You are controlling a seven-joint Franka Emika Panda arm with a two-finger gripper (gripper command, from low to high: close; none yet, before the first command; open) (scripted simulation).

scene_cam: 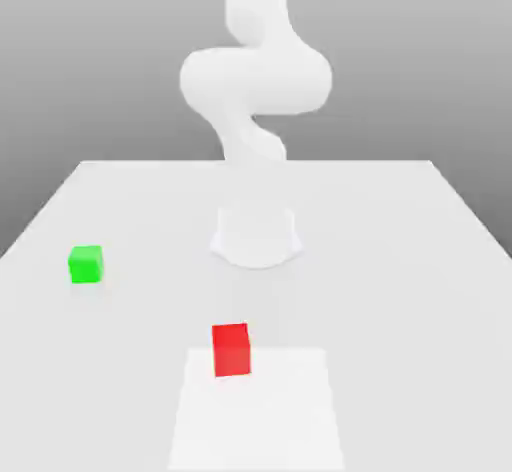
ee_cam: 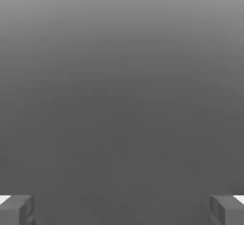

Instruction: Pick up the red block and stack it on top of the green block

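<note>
Overhead, the white Panda arm (scene_cam: 255,80) curls up from its round base (scene_cam: 256,236), which sits on the white bench (scene_cam: 400,260) roughly midway between the bench's side edges and somewhat toward its far edge. The upper links rise out past the top of the exterior view.

On the hand view, the tool (ee_cam: 122,209) stands wide: one grey fingertip (ee_cam: 16,209) shows at each side of the picture, the other fingertip (ee_cam: 228,209) far across from it, with nothing between them but a plain grey backdrop. The tool holds nothing.

The red block (scene_cam: 231,349) rests on the bench close to its near edge, in front of the arm's base and a little toward the exterior view's left. It sits at the far edge of a paler square patch (scene_cam: 260,415) marked on the bench surface.

The green block (scene_cam: 86,264) rests on the bench near the edge at the exterior view's left, farther back than the red block and well apart from it. Both cubes sit flat and upright, each alone, untouched by the arm.
</note>
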